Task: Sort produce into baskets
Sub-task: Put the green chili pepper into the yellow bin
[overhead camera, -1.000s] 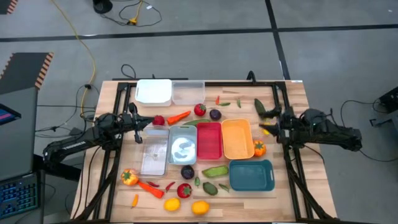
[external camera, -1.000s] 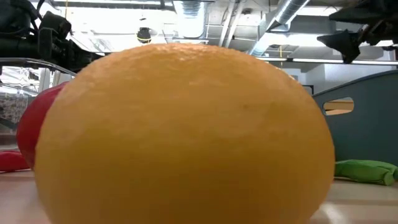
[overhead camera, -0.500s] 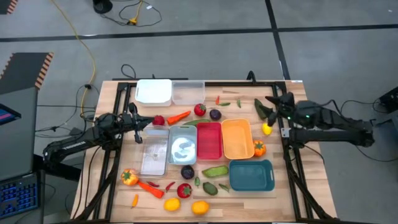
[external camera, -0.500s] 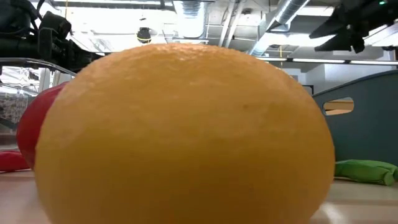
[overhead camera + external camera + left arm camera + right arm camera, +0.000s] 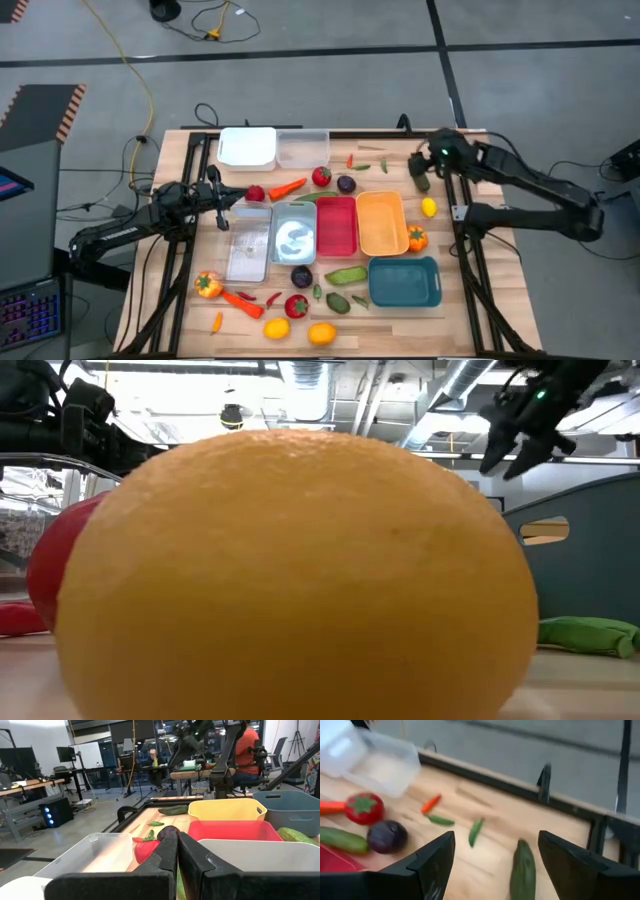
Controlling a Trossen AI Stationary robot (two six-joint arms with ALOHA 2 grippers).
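Both grippers hold nothing: right gripper (image 5: 428, 160), fingers apart, hovers seemingly above the cucumber (image 5: 522, 870); left gripper (image 5: 226, 205), fingers together, beside the clear bin (image 5: 248, 243)

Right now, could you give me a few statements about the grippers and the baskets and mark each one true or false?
1. The right gripper is open above the dark green cucumber. True.
2. The left gripper is open. False: its fingers are shut together.
3. The red basket sits between the silver-grey basket and the yellow-orange basket. True.
4. The teal basket holds a lemon. False: nothing shows inside it.
5. The right gripper holds a carrot. False: nothing is between its fingers.
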